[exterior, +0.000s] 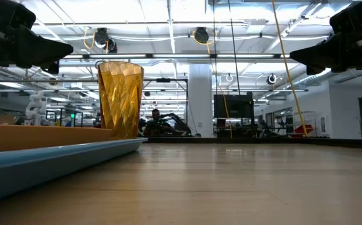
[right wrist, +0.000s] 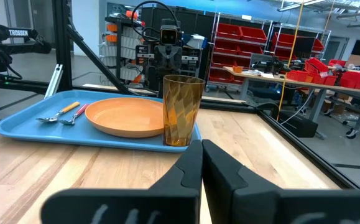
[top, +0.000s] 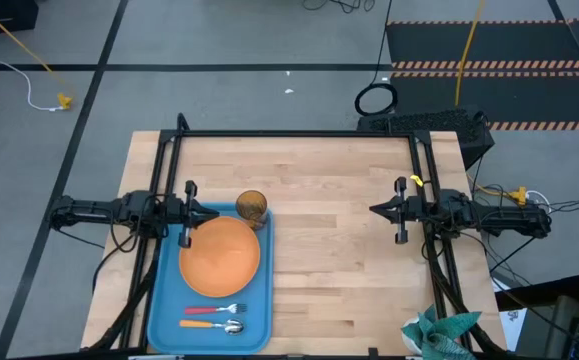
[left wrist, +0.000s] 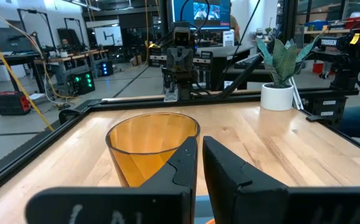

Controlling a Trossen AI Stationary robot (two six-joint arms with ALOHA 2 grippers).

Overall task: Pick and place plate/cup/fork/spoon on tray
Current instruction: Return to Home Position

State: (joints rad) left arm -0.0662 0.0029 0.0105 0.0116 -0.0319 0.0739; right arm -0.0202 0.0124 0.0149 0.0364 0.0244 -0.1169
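High view: on tray [top: 163,300], plate [top: 220,257], cup [top: 252,208] at far corner, fork [top: 214,310], spoon [top: 214,326]; left gripper [top: 216,212], right gripper [top: 373,209] closed, empty.

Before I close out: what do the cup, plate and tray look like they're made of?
The cup looks like translucent amber plastic: light passes through its faceted, glossy wall, though glass cannot be ruled out. The plate seems opaque orange plastic with an even, low-sheen surface. The tray appears light-blue moulded plastic, smooth, with a rounded raised rim.
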